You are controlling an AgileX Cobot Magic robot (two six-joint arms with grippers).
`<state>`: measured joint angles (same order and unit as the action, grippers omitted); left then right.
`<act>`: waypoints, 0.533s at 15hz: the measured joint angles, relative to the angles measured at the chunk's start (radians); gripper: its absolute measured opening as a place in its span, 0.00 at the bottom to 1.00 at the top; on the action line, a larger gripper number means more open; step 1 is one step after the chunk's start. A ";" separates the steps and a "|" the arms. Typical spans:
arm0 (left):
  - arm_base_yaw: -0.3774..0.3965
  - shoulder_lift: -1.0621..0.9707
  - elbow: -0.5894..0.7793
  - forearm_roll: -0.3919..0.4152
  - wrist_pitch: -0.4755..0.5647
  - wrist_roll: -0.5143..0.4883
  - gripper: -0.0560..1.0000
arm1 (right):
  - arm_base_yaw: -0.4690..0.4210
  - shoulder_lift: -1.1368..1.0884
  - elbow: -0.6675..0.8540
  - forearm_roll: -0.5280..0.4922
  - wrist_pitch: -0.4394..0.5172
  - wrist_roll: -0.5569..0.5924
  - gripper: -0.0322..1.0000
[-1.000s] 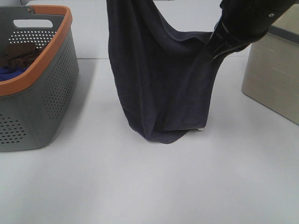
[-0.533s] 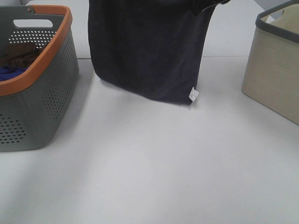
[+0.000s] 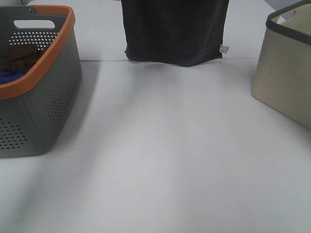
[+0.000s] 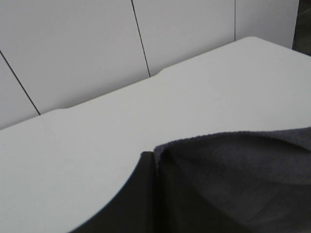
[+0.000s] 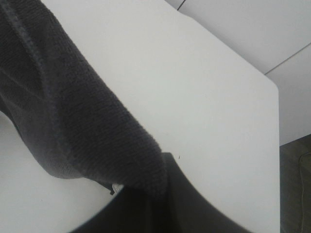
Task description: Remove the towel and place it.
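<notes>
- counter (image 3: 160, 160): white, with a seam line running across it toward the far edge
- left edge: grey perforated basket (image 3: 53, 92) with an orange rim. A brown cloth (image 3: 22, 56) is inside with a blue cloth (image 3: 9, 74) beside it, both only partly visible
- right edge: beige basket (image 3: 282, 82) with a dark grey rim, cut off by the frame
- towel (image 3: 175, 29): toward the far edge, midway between the left and right edges, hanging in the air as a flat sheet. The lower hem is about level with the seam and looks clear of the surface, with a faint shadow under it. White tag (image 3: 224, 48) is at the lower corner on the right-edge side
- left gripper (image 4: 148, 167): closed on the towel's top edge (fingers read only as a dark mass, and the terry runs straight into it)
- right gripper (image 5: 165, 179): likewise clamped on the towel's hem, with the cloth draping away from it over the far part of the counter
- top of the towel and both arms are out of the high view
</notes>
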<state>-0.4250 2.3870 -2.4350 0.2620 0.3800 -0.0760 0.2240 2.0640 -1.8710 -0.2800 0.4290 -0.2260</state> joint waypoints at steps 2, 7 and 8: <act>-0.011 0.020 0.000 0.000 0.081 0.000 0.05 | -0.016 0.021 0.000 0.040 0.058 -0.001 0.03; -0.075 0.024 0.000 -0.058 0.492 0.076 0.05 | -0.016 0.026 0.000 0.342 0.457 -0.175 0.03; -0.077 0.024 0.000 -0.098 0.566 0.099 0.05 | -0.016 0.026 0.000 0.372 0.547 -0.203 0.03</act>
<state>-0.5020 2.4110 -2.4350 0.1640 0.9460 0.0230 0.2080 2.0900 -1.8710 0.0920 0.9760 -0.4290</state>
